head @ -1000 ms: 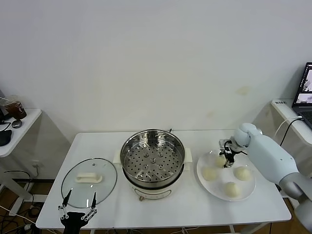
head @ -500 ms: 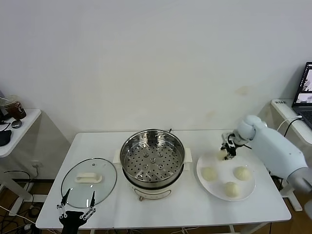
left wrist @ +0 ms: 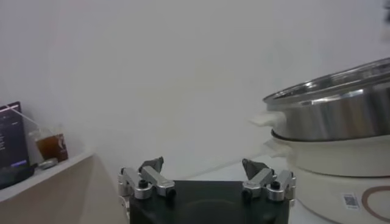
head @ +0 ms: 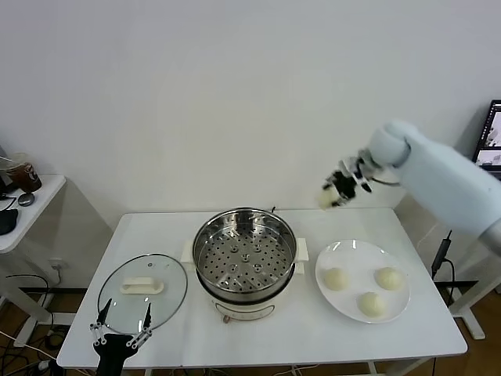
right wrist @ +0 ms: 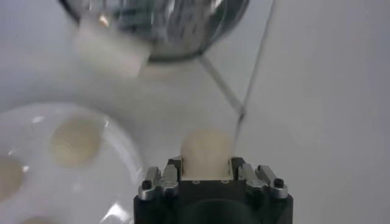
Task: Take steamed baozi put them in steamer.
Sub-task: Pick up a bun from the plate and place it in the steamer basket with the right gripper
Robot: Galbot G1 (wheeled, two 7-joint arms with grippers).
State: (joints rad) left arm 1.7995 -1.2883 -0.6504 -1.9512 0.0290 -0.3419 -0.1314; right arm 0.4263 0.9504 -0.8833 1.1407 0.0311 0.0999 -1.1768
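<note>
A white desk [head: 258, 329] carries the steamer [head: 245, 262] at its middle, its perforated tray bare. To the steamer's left lies a glass lid [head: 143, 288] with a white handle; to its right sits a white plate [head: 344, 254] holding three steamed baozi [head: 336, 279]. The right gripper [head: 342, 188] is raised high above the desk, between the steamer and the plate and nearer the wall, its fingers clamped on a fourth baozi [right wrist: 206, 151] seen pale and round between them in the right wrist view. The left gripper [head: 123, 332] sits low at the desk's front edge by the lid, fingers spread apart.
</note>
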